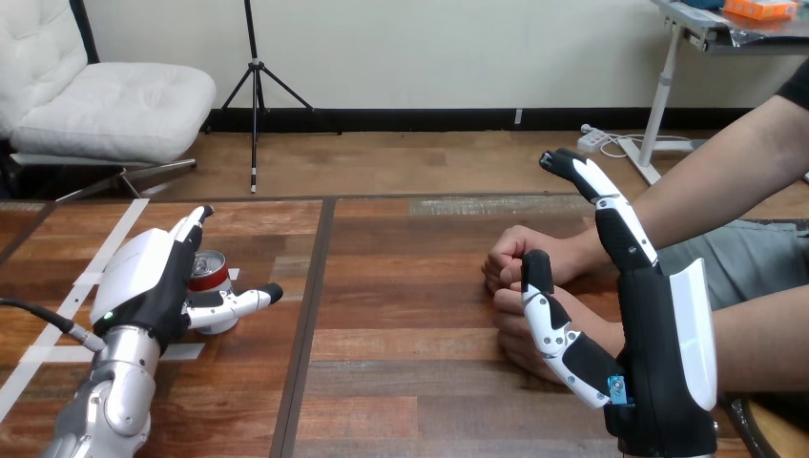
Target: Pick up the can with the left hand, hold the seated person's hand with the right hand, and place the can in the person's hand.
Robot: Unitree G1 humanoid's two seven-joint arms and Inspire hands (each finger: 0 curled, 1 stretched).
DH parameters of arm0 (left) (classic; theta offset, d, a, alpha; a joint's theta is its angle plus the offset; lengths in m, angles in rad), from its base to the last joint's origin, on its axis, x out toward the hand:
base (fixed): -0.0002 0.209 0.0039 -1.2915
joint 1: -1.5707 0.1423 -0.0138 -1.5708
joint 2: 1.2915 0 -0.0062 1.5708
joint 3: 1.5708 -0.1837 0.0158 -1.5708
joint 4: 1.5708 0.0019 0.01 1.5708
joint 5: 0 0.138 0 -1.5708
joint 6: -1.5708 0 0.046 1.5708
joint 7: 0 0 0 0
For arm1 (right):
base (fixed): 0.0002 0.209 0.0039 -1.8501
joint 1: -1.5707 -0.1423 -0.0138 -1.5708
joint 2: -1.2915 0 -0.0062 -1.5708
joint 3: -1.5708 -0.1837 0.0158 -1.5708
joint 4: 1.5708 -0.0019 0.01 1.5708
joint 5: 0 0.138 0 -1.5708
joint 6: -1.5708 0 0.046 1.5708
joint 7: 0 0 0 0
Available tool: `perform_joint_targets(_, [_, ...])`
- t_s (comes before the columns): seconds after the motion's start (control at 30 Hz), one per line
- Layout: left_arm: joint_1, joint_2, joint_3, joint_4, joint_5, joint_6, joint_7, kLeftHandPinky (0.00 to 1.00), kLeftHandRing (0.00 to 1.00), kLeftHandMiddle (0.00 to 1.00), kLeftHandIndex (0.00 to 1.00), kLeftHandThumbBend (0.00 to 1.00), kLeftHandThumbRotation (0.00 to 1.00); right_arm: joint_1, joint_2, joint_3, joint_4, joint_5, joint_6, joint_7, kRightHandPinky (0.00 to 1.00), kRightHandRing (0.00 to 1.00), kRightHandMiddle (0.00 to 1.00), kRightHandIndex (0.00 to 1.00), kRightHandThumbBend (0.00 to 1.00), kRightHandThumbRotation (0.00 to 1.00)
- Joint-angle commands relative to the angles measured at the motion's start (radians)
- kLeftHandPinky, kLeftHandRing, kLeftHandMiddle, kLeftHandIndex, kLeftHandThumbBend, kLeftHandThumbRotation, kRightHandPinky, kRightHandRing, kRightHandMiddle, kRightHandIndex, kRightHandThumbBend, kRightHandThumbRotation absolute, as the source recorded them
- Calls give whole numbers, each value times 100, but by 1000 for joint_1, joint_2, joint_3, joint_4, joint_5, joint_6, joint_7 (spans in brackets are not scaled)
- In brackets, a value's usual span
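Can upright on the desk at 9 o'clock, silver top up, contents not to be told. Left robot hand wide around it: fingers straight behind the can, thumb stretched across its lower front, not closed on it. Right robot hand at 4 o'clock, likewise wide: fingers straight, pointing to 12, crossing the person's farther forearm; thumb lying uncurled over the person's nearer hand. Person's farther hand fisted just beside, toward 3 o'clock.
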Motion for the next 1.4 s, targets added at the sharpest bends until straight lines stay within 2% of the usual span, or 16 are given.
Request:
perform_joint_targets(0.0, [-104, 37, -22, 27, 22, 8, 38, 93, 95, 96, 97, 91, 53, -59, 1, -11, -42, -7, 4, 0, 90, 88, 88, 83, 18, 0])
perform_joint_targets(0.67, [-173, 46, -100, 165, 84, 41, 135, 95, 96, 97, 98, 90, 57, -53, -3, -15, -50, -3, 12, 2, 88, 88, 88, 82, 19, 0])
perform_joint_targets(1.37, [-236, 32, -140, 284, 71, 65, 149, 91, 92, 93, 99, 86, 58, -49, -7, -17, -51, 0, 13, 6, 87, 88, 88, 83, 19, 0])
